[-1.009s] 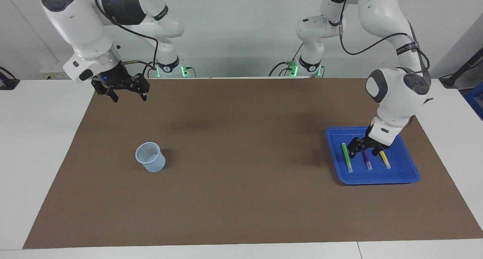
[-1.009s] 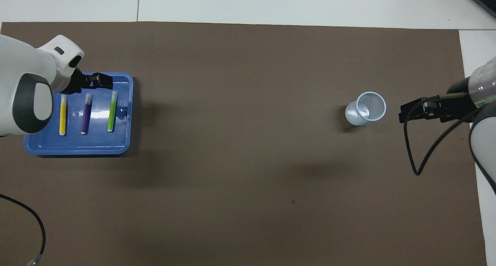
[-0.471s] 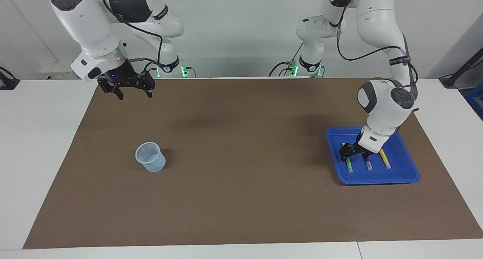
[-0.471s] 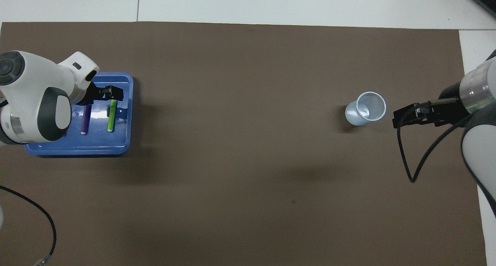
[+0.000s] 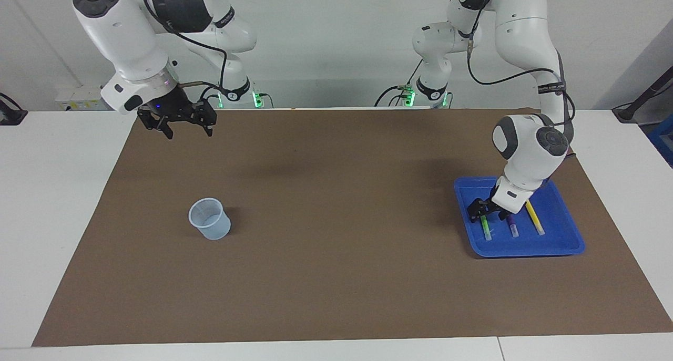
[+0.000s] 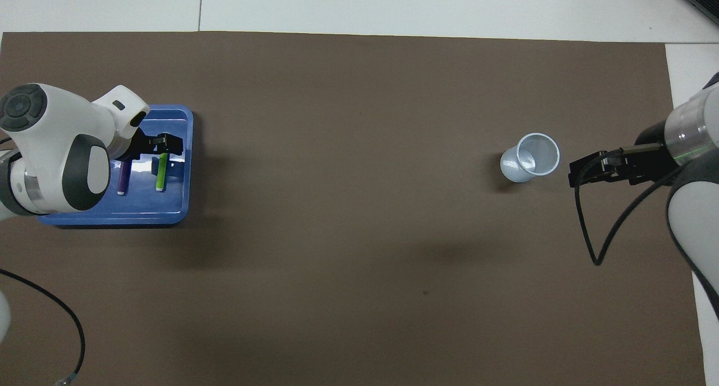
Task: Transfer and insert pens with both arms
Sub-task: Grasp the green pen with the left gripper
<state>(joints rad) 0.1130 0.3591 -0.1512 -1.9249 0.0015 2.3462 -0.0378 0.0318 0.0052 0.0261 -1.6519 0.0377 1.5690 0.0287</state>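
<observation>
Left end effector point(image 5: 485, 207), released, straddles the green pen point(image 5: 486, 228) in the blue tray point(image 5: 526, 248); centre it before clenching. Right end effector point(image 5: 180, 124), released, waits above the worktop

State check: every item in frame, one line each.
green pen: flat in blue tray, left gripper open over it
purple pen: flat in tray
yellow pen: flat in tray
cup: upright, empty
right gripper: open, raised, waiting
</observation>
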